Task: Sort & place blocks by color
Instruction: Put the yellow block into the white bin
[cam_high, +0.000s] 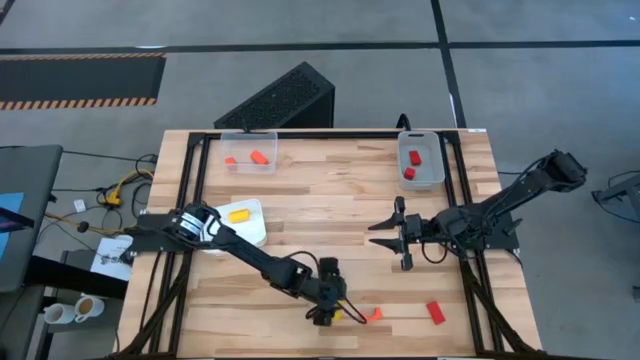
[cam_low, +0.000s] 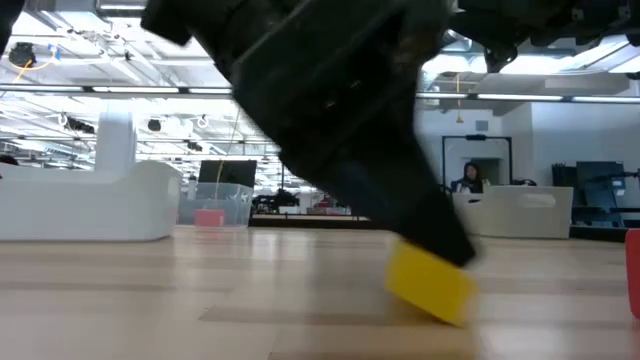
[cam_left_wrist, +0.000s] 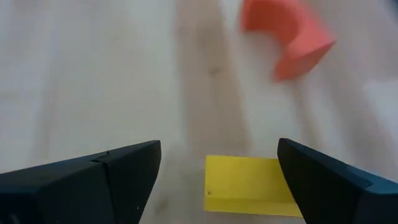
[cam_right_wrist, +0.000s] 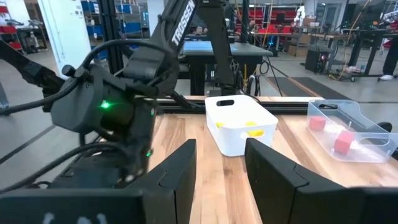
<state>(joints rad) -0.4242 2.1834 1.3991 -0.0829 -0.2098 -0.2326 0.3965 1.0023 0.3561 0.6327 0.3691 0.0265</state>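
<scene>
A yellow block (cam_left_wrist: 245, 186) lies flat on the wooden table near its front edge, and in the low view this yellow block (cam_low: 430, 283) looks slightly tipped. My left gripper (cam_left_wrist: 217, 155) comes down on it at a slant, open, one finger on each side of the block (cam_high: 339, 316). Just beyond it lie an orange arch block (cam_left_wrist: 286, 34) and, farther right, a red block (cam_high: 435, 312). My right gripper (cam_high: 380, 236) waits open and level above the table's middle right, holding nothing. My left gripper has one finger (cam_left_wrist: 311, 180) right at the yellow block's side edge (cam_left_wrist: 273, 186), and I cannot tell whether it touches. The other finger (cam_left_wrist: 124, 174) stands clear of the block, with bare table between them.
A clear bin (cam_high: 250, 150) with red and orange blocks stands at the far left, and another clear bin (cam_high: 421, 160) with red blocks at the far right. A white tray (cam_high: 258, 235) holding a yellow block sits at the left. The left arm stretches across the table's front.
</scene>
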